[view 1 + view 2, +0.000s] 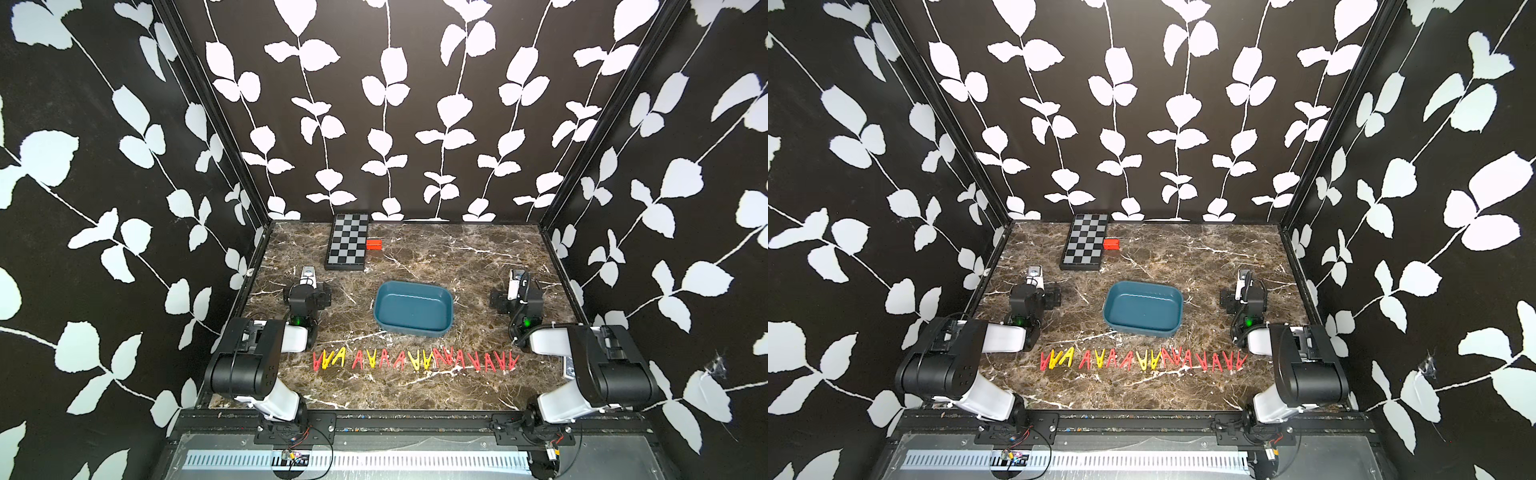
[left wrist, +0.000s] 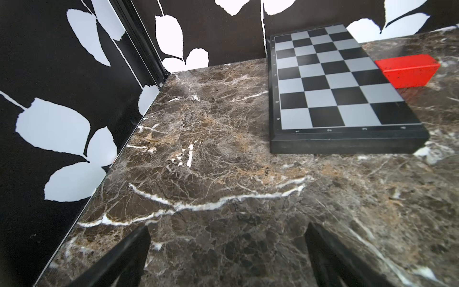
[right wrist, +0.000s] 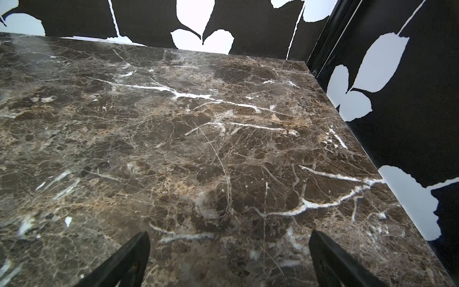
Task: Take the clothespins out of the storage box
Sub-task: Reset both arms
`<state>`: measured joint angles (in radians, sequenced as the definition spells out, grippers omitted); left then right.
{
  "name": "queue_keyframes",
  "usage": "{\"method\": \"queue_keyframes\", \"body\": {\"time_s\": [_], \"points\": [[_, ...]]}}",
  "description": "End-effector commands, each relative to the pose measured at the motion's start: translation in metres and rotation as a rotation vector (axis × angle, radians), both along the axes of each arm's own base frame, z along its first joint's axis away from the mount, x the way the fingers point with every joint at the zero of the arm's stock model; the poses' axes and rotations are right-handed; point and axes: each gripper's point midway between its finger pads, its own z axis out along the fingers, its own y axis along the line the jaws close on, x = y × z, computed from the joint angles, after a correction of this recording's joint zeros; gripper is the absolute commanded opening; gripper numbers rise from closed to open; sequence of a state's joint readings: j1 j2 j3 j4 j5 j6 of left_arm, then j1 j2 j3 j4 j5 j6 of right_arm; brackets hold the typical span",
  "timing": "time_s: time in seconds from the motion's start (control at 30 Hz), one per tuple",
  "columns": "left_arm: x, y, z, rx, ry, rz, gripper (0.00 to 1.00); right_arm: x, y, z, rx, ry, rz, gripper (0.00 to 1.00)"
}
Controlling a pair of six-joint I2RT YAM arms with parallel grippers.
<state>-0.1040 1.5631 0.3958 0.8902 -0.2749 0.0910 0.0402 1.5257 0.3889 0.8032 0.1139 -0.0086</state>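
The teal-blue storage box [image 1: 411, 307] [image 1: 1142, 305] stands mid-table with nothing inside it. The red and yellow clothespins [image 1: 415, 360] [image 1: 1144, 359] lie in one row on the marble in front of the box, nearer the arm bases. My left gripper [image 1: 308, 286] [image 2: 227, 236] rests low to the left of the box, open, with only bare marble between its fingers. To the right of the box my right gripper [image 1: 517, 291] [image 3: 229, 241] is open too and holds nothing. Both point toward the back wall.
A black-and-grey checkered board [image 1: 347, 243] [image 2: 330, 82] lies at the back left, with a small red block [image 1: 374, 244] [image 2: 407, 70] against its right side. Patterned walls close the table on three sides.
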Motion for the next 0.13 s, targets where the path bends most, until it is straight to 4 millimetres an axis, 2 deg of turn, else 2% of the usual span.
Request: {"method": "queue_keyframes", "body": {"time_s": [0.0,0.1], "points": [[0.0000,0.0002,0.0065,0.001,-0.027,-0.007,0.99,0.0087,0.0012,0.0136,-0.003,-0.048,0.013,0.99],[0.0001,0.0001,0.0067,0.001,-0.028,-0.007,0.99,0.0082,0.0014,0.0139,-0.003,-0.049,0.014,0.99]]}}
